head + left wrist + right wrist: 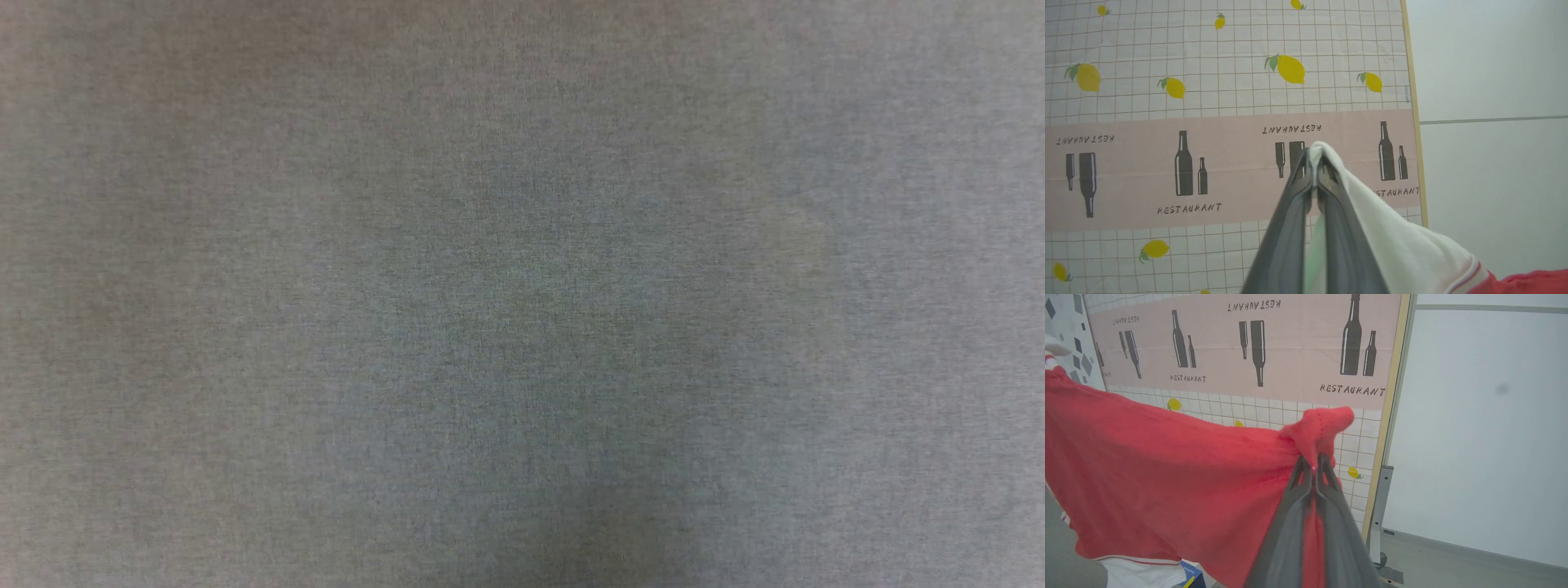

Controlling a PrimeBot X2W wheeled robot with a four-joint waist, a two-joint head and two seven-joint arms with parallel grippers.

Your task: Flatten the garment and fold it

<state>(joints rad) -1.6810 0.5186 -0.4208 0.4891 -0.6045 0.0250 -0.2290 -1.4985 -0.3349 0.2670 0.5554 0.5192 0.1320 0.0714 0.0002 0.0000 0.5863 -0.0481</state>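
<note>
Two grippers: both closed on cloth, no gap visible between either pair of fingers.
left gripper (1314, 171): fingers pressed together on a fold of the white sleeve (1392, 237); a bit of cloth pokes out past the tips.
white sleeve: drapes down the right side of the left fingers in the left wrist view; striped trim (1470, 275) at its end, red cloth beyond it in the bottom right corner.
right gripper (1313, 467): fingers clamped on a bunched bit of red cloth; a red nub sticks up just above the tips.
garment (1167, 477): held by both grippers, hanging in the air in front of the printed panel; in the right wrist view the red body spreads from the pinch to the left edge, with a white part and striped edge at lower left.
printed panel (1290, 347): pink band with dark bottles and "RESTAURANT" text, grid with lemons beside it.
panel frame (1392, 396): pale wood strip along the panel's right edge.
metal leg (1378, 514): grey, under the frame, small wheel at its foot.
wall (1486, 437): plain white, right of the panel.
floor (1453, 567): grey.
blue box (1190, 573): partly hidden under the garment's lower edge.
grey surface (522, 294): head view, fine woven-looking texture, blurred, cannot tell what it is.
</note>
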